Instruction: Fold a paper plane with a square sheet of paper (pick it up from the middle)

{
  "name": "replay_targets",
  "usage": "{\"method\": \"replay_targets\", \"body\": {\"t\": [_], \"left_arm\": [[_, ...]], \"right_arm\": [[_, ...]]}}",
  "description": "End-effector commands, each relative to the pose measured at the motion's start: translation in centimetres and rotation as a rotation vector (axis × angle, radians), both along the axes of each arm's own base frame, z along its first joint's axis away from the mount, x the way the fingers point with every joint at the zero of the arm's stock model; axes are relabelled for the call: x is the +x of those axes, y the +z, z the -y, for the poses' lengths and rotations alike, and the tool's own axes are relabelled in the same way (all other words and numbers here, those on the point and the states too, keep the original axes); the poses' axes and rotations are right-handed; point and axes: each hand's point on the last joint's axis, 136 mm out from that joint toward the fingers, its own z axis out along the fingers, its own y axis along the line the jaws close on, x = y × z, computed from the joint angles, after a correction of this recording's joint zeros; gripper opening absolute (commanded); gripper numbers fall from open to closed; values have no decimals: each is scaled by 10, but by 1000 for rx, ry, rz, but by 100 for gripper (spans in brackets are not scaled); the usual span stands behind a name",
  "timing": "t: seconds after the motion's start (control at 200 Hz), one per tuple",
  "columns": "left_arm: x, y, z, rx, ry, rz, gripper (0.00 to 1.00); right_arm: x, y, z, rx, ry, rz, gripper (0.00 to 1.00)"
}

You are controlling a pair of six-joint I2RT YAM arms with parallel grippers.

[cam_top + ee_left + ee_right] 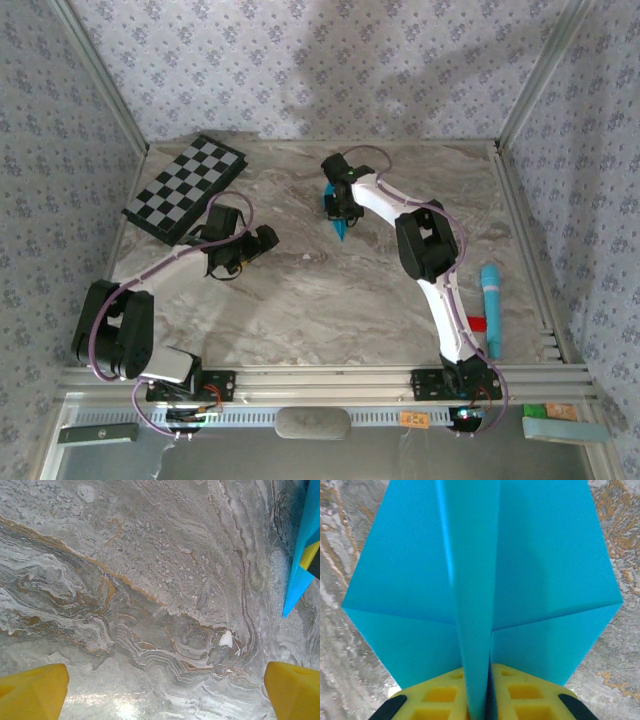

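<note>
The square sheet of paper now stands folded as a turquoise paper plane [338, 226], a pointed dart held at the table's far middle. My right gripper [341, 204] is shut on it. In the right wrist view the yellow fingers [530, 695] pinch the plane's central keel [472, 605], and its two wings [550, 570] spread to either side. My left gripper [262, 243] hovers left of the plane, apart from it. Its yellow fingers [31, 691] stand wide open over bare marble, with the plane's tip [299, 577] at the right edge.
A black-and-white checkerboard [187, 185] lies at the back left. A long pale teal bar [492, 308] and a small red block [476, 323] lie near the right edge. Aluminium posts and patterned walls enclose the marble table [330, 300].
</note>
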Motion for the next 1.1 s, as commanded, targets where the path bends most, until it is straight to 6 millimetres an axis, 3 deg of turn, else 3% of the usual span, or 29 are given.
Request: {"method": "replay_targets", "body": {"t": [0.0,0.795,1.094], "left_arm": [[0,6,-1,13,-9,19,100],[-2,0,-2,20,-11,3,100],[-2,0,-2,20,-11,2,100]], "right_arm": [[-1,-10,7,-37,-18,-29,17],[-11,-37,25,-115,-53,-62,39],[-14,-43,26,-161,-25,-64,40]]}}
